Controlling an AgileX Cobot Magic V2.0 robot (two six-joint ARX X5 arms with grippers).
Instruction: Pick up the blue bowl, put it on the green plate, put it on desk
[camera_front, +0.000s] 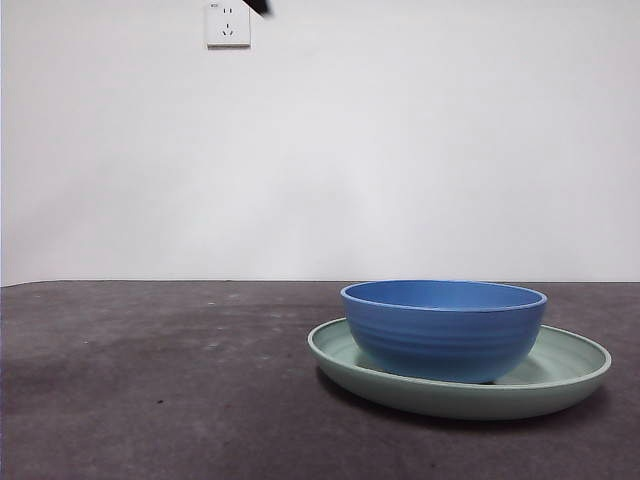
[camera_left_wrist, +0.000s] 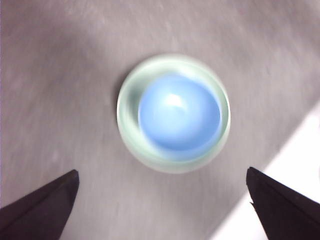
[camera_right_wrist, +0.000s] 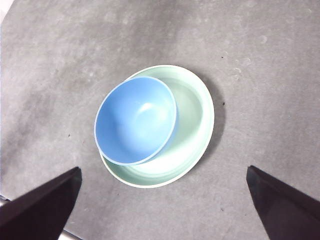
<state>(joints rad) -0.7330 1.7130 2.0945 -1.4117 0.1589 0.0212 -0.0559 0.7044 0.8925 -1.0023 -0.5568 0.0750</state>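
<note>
The front view is evenly and softly lit and sharp, with the glossy medium-blue ridged bowl (camera_front: 444, 330) casting a shadow inside the wide pale mint-green plate (camera_front: 560, 378), which in turn lays a thin dark shadow on the rough dark grey-brown desk (camera_front: 150, 390). The left wrist view is washed out and smeared all over (the bowl's (camera_left_wrist: 179, 112) edge melts into the plate (camera_left_wrist: 131, 116), with a white glare spot inside it). The right wrist view is crisp and bright, the plate (camera_right_wrist: 192, 120) throwing a soft shadow to one side on the desk (camera_right_wrist: 260, 90).
</note>
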